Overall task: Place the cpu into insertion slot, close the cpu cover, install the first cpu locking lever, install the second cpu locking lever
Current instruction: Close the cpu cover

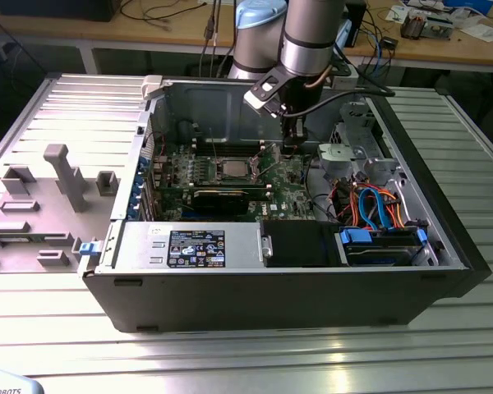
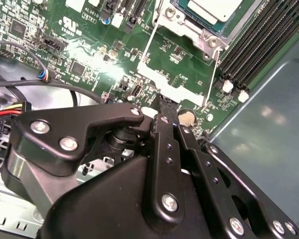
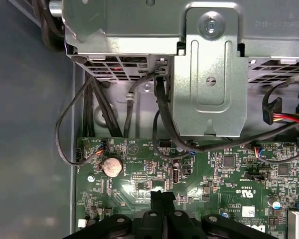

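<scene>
Cpu (image 1: 232, 169), one only, lies flat in the slot (image 2: 208, 36) on the green board (image 1: 177, 164), silver top up.

Across the exterior view from its left come:
- grey fixtures (image 1: 59, 174) on the ribbed table (image 1: 246, 353)
- the open case (image 1: 271, 287)
- one black card (image 1: 222, 197) standing just in front of the cpu
- the gripper (image 1: 293, 146), hanging inside the case on the exterior view's right of the cpu, near it but apart from it
- blue and orange cables (image 1: 378, 205)

The second wrist view adds detail. The open cpu cover, a metal frame with thin sides, reaches from the slot's rim toward the gripper (image 2: 162, 102). The cpu (image 2: 214, 7) lies beyond the fingertips, with the open cover's frame between. Whether the levers are latched I cannot tell.

The first wrist view faces the other way. It shows one coin cell (image 3: 111, 167), one metal bracket (image 3: 209, 74) and black wires (image 3: 162, 112) ahead of the gripper (image 3: 163, 195).

In both wrist views the fingers are pressed together with nothing between them.
</scene>
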{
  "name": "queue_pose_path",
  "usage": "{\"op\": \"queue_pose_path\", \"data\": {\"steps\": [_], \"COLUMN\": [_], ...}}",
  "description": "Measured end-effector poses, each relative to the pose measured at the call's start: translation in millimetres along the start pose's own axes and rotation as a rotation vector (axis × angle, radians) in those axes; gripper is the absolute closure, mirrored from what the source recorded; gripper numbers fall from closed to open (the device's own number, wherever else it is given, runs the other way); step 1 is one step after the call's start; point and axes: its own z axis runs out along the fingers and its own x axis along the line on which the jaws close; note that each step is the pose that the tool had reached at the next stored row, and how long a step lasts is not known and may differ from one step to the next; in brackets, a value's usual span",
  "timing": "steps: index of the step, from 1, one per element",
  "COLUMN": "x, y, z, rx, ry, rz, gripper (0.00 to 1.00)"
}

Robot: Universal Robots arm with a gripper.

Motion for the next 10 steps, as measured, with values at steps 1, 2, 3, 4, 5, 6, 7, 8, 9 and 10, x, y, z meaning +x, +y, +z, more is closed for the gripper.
{"op": "queue_pose_path", "data": {"steps": [1, 2, 3, 4, 5, 6, 7, 8, 9, 10], "x": [0.0, 0.0, 0.0, 0.1, 0.1, 0.0, 0.1, 0.1, 0.1, 0.1], "y": [-0.2, -1.5, -2.4, -2.4, -2.4, -2.6, -2.7, -3.0, -3.1, -4.6], "z": [0.0, 0.0, 0.0, 0.0, 0.0, 0.0, 0.0, 0.0, 0.0, 0.0], "rx": [0.0, 0.0, 0.0, 0.0, 0.0, 0.0, 0.0, 0.0, 0.0, 0.0], "ry": [0.0, 0.0, 0.0, 0.0001, 0.0, 0.0, 0.0, 0.0, 0.0, 0.0], "rz": [0.0, 0.0, 0.0, 0.0, 0.0, 0.0, 0.0, 0.0, 0.0, 0.0], "gripper": [0.89, 0.89, 0.89, 0.89, 0.89, 0.89, 0.89, 0.89, 0.89, 0.89]}}
